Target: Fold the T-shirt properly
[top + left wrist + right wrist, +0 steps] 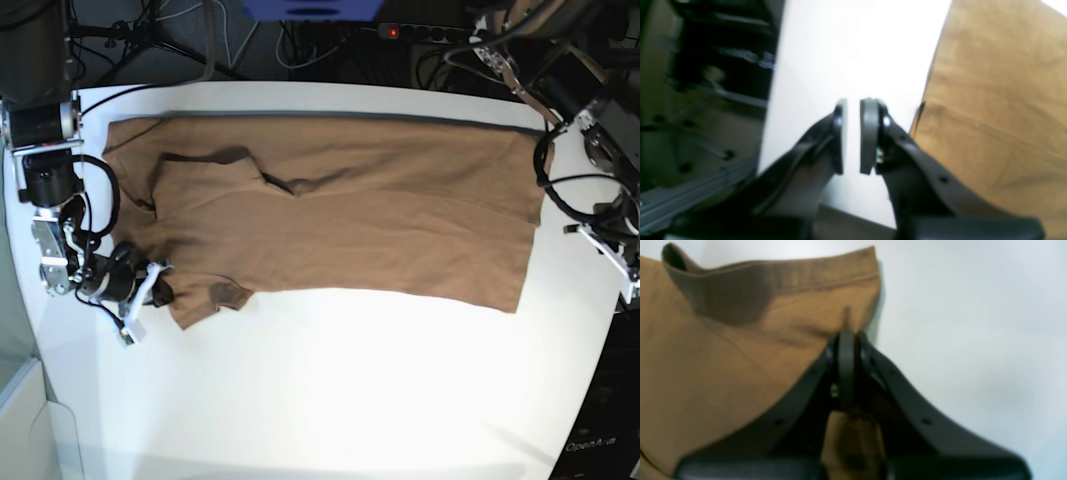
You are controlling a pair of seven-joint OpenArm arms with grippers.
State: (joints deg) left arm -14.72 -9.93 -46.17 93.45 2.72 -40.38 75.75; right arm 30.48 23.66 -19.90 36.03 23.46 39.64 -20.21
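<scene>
The tan T-shirt (350,210) lies spread across the white table (330,390), with a fold near its collar end on the left. My right gripper (846,336) is shut on the T-shirt (723,356), pinching the cloth close to a sleeve hem; in the base view this gripper (160,285) sits at the shirt's lower left sleeve. My left gripper (853,106) hovers over bare table with a narrow gap between its pads and nothing in it. The T-shirt (1000,100) lies just to its right, untouched.
The table's edge and a dark frame with rails (706,100) show to the left of the left gripper. The left arm (605,240) hangs at the table's right edge. Cables and a power strip (430,32) run behind the table.
</scene>
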